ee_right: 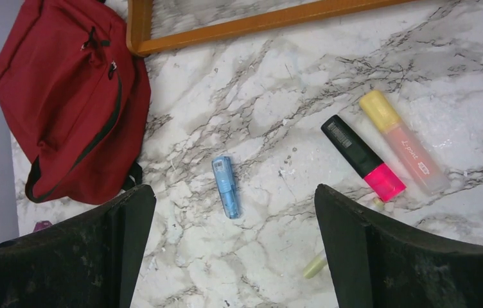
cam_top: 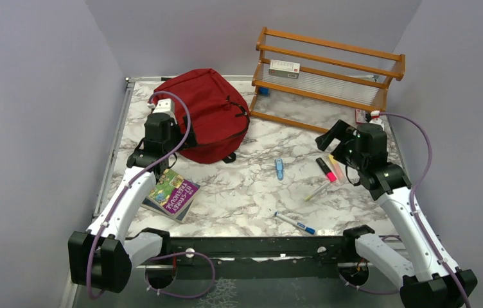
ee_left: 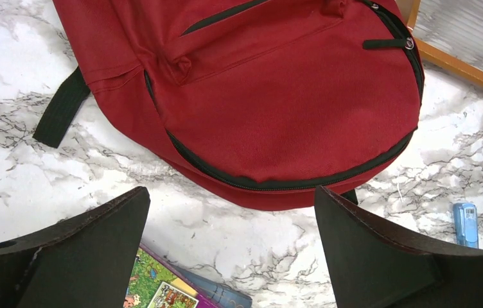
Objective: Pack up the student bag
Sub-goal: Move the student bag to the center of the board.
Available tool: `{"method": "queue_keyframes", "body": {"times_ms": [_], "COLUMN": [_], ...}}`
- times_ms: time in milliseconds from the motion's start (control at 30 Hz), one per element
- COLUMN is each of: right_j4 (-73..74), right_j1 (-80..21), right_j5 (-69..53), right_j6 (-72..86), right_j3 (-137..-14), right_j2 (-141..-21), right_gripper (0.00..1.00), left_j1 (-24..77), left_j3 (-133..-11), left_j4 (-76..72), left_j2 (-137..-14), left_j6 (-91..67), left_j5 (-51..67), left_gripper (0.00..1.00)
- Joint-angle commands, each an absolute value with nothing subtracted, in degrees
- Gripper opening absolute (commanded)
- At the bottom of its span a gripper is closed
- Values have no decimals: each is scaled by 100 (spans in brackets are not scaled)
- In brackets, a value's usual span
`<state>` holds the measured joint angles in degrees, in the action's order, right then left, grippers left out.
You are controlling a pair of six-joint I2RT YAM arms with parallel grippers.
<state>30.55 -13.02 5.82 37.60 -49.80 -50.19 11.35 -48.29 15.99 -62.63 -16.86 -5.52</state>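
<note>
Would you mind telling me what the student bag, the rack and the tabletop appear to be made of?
The student bag looks like matte woven dark-red fabric, going by its visible weave and soft creases. The rack seems to be varnished wood, orange-brown with a slight sheen. The tabletop shows a white marble pattern with grey veins; whether it is real stone or printed laminate, I cannot tell.

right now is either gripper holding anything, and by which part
Nothing is held. The left gripper and the right gripper are both open with nothing between their fingers; the left one hangs by the edge of the student bag.
</note>
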Motion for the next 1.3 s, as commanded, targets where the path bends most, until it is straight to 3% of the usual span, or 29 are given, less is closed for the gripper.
{"method": "queue_keyframes", "body": {"times_ms": [0, 467, 767, 1267], "right_j4": [2986, 2847, 1027, 99], "right_j1": [-1274, -1274, -1346, -3362], "right_j5": [881, 266, -1078, 282], "right_j6": [3881, 4095, 5097, 7043], "right_j3": [-4848, -4685, -4361, -5241], "right_j2": [-4765, -5271, -6547, -8341], "right_gripper": [100, 100, 91, 91], "left_j1": [1116, 1112, 1103, 844], "left_j3": [-4937, -4894, -4876, -4781], "left_j4": [1600, 1733, 1677, 1512], "left_j2": [-6213, -6249, -6257, -6094], "left_j6": [-1683, -1653, -1653, -1804], "left_j5": [-554, -726, -582, -316], "left_gripper": [99, 99, 99, 99]}}
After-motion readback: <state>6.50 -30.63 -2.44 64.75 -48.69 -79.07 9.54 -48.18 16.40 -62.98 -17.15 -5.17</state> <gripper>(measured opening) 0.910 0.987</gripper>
